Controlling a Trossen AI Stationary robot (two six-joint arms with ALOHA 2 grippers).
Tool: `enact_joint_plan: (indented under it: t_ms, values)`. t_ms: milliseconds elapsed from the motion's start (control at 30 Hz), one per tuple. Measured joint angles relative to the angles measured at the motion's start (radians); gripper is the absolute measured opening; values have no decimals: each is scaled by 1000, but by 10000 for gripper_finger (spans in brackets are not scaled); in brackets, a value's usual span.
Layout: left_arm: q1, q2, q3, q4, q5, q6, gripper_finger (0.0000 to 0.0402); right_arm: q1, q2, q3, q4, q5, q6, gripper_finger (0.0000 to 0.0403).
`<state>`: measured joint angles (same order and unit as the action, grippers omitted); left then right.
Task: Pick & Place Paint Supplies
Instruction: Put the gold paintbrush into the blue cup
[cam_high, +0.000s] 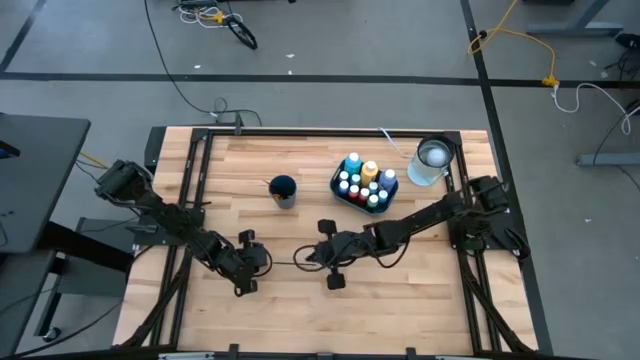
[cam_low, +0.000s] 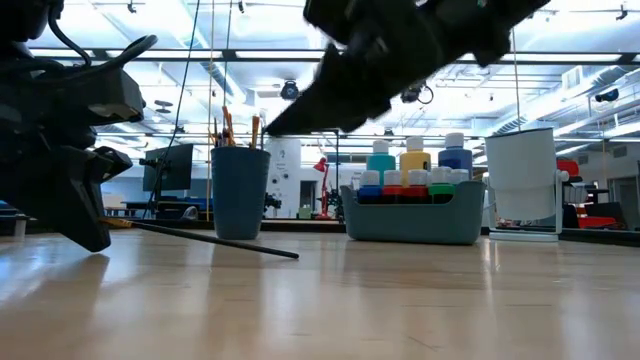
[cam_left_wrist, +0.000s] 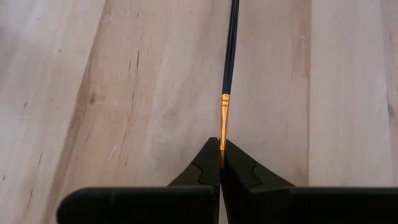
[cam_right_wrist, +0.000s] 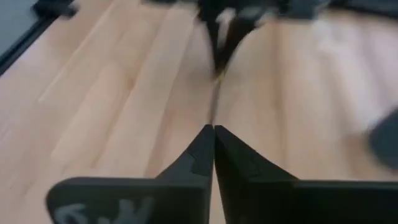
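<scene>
**Gripping a Paintbrush by Its Bristle End, Two Grippers Face Each Other at Mid-Table**

Pinching the gold ferrule end of a thin dark-handled paintbrush (cam_left_wrist: 227, 68), the left gripper (cam_left_wrist: 220, 155) has its two fingers pressed together on the brush tip, as the left wrist view shows plainly. Seen from above, that gripper (cam_high: 262, 258) sits low over the front-left part of the wooden table (cam_high: 300, 310), and the brush (cam_high: 288, 263) runs as a fine dark line from it toward the right gripper (cam_high: 312, 257). From table height the brush (cam_low: 215, 240) slopes down from the left arm, with its far handle end touching the tabletop.

The right gripper (cam_right_wrist: 214, 134) shows its fingers pressed together in its own wrist view, pointing at the left arm across a short stretch of bare wood; that picture is smeared, and whether the fingertips touch the brush handle cannot be told.

Behind the arms, toward the back of the table, stands a dark blue cup (cam_high: 283, 190) holding more brushes (cam_low: 226, 128). To its right is a blue-grey bin (cam_high: 338, 192) packed with white-capped paint bottles (cam_high: 362, 181) in blue, yellow, red and green. Further right, near the table's back corner, stands a clear container (cam_high: 431, 162)
</scene>
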<state>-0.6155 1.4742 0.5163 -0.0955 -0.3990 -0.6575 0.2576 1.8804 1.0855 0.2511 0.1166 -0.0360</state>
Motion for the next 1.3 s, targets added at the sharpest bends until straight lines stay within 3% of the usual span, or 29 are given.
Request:
enact_joint_plan:
  t_ms: [133,267,500,667,833,1100,1167,1300]
  values:
    - [0,-1,0,1,0,0,2,24,-3,3,84,134,-12,39]
    - [0,-1,0,0,0,3,1,26,58,0,66,88,-20,76]
    - [0,-1,1,2,-4,3,1,0,131,0,30,110,83,162]
    - [0,-2,1,2,-4,3,1,-37,130,-3,-14,112,106,187]
    - [0,-2,1,2,-2,9,1,-64,131,-23,-37,112,104,156]
    - [0,-2,6,-1,-48,38,1,-72,131,-25,-8,109,100,12]
    - [0,-2,22,-9,-52,81,1,-72,126,-25,-3,109,87,9]
    - [0,-2,91,-77,-75,193,1,-68,86,-26,-19,112,73,44]
